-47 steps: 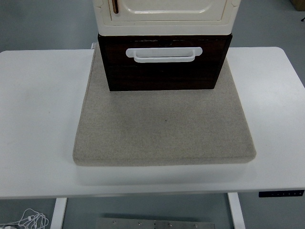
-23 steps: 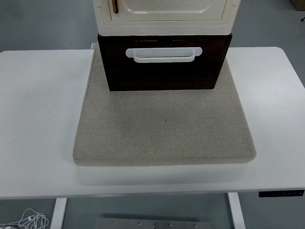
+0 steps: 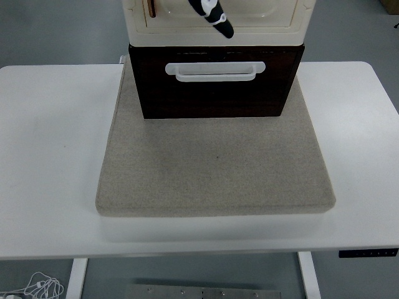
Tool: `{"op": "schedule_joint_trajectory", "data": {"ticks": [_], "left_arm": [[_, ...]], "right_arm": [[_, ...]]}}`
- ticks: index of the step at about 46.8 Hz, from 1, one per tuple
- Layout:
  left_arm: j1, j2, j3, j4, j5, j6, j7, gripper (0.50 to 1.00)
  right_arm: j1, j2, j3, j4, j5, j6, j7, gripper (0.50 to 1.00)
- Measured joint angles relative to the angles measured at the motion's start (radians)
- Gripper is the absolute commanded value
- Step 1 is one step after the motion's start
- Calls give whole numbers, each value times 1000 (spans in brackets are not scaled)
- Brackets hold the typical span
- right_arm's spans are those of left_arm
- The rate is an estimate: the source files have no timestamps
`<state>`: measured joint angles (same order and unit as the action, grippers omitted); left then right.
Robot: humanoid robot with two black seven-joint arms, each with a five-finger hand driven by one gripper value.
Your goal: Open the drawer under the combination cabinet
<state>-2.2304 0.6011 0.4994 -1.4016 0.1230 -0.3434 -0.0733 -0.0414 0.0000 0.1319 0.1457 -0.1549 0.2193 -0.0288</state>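
No brand, label or writing can be read anywhere on the cream cabinet (image 3: 218, 28), the dark brown drawer (image 3: 215, 93) beneath it, or the white table (image 3: 50, 156). One black fingertip with a white band (image 3: 216, 17) pokes down from the top edge in front of the cabinet's door, tilted toward the right, and so little of that hand shows that whether its fingers are spread or curled cannot be told, nor which arm it belongs to. The drawer sits closed at the back of the grey felt mat (image 3: 215, 168), its white handle (image 3: 215, 70) facing the near edge and untouched, with the fingertip above it and apart from it.

Lab-like test setup, white adjustable desk (image 3: 50, 156), grey floor (image 3: 56, 31), loose cables (image 3: 40, 288)
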Motion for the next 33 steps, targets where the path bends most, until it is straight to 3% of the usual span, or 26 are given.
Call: {"op": "schedule_joint_trajectory", "data": {"ticks": [13,21,33], "left_arm": [[17,-8,50,-20,-10,-5,126,1000],[53,-40,50,-20,-29,25,243,1000],[95,-101,48,-14,-42,84,320,1000]], "right_arm": [[0,0,0,0,0,0,0,926],[0,0,0,0,0,0,0,926],[0,0,0,0,0,0,0,926]]}}
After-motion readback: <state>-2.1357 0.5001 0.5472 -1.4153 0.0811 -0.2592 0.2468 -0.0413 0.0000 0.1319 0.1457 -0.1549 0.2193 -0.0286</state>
